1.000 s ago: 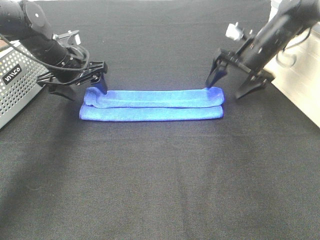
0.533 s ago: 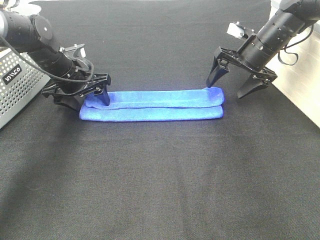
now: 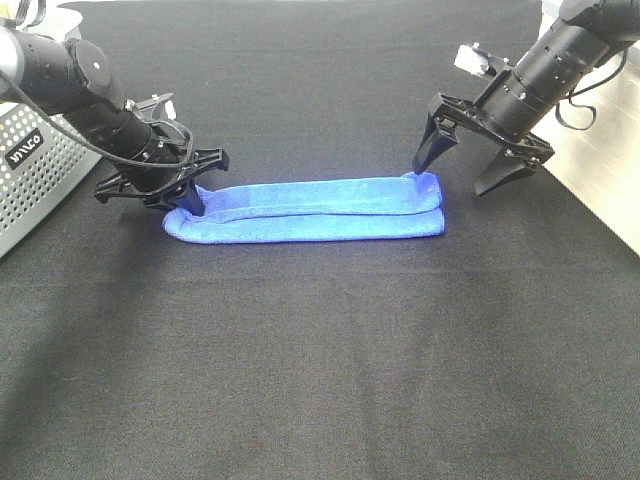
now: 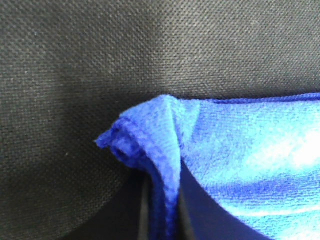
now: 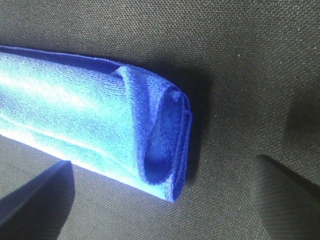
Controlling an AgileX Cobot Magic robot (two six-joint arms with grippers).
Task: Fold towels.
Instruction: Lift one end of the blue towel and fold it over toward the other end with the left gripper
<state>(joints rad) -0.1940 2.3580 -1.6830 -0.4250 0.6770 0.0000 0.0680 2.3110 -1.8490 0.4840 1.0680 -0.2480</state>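
Black tabletop (image 3: 320,380), left hand (image 3: 191,204) tight on one end of blue towel (image 3: 310,208), right hand (image 3: 450,178) wide open

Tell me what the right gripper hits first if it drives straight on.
Probably the folded end of the towel, which lies between the open jaws of the right gripper; the outer finger would meet the black table cover. Depth is hard to judge.

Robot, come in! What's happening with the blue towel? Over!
Left gripper shut on towel, left end. Right gripper open, astride right end. Folded into long strip, flat. Plastic basket far left, not blocking.
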